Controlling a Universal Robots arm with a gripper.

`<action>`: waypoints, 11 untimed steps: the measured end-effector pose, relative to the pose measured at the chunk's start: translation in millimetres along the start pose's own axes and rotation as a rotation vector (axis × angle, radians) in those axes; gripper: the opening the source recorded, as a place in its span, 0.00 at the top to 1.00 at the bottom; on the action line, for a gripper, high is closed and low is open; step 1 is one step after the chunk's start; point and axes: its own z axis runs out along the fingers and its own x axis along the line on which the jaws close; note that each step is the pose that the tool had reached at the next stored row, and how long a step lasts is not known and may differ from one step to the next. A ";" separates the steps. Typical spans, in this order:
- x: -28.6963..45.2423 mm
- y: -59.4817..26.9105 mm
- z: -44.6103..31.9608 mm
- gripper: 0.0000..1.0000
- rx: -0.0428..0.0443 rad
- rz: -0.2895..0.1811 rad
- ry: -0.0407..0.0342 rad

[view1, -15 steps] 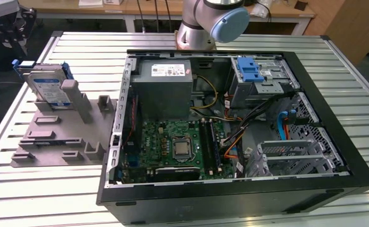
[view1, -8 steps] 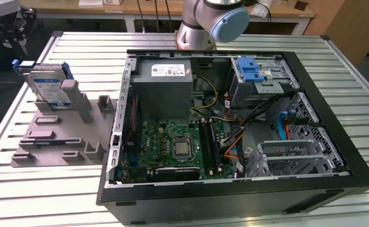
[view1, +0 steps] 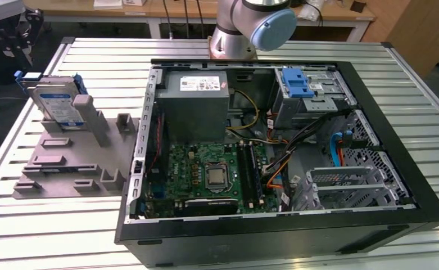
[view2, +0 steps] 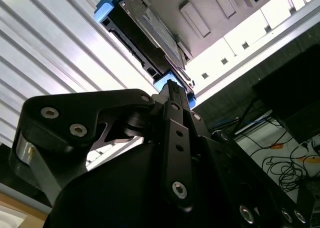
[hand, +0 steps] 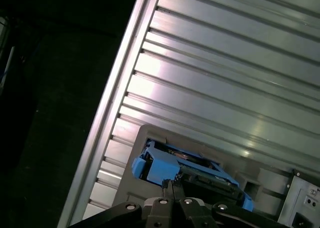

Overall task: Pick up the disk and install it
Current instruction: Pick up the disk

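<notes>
Installation is not begun: at nine o'clock of the open computer case [view1: 279,239] in the exterior view, the disk [view1: 58,104] is stood upright in the grey holder [view1: 62,169]. The gripper [hand: 169,185] is held apart from it, fingers [hand: 173,192] pressed together on nothing.

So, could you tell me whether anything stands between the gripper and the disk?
Nothing visible does. In both wrist views the gripper points straight at the blue-framed edge of the disk, which stands upright in the grey holder with no object between them.
</notes>
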 end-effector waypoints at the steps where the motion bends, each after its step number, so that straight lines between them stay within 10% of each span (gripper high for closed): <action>1: 0.0 0.0 0.0 0.89 0.0000 -0.002 0.0000; 11: 0.0 0.0 0.0 0.89 0.0003 -0.029 0.0004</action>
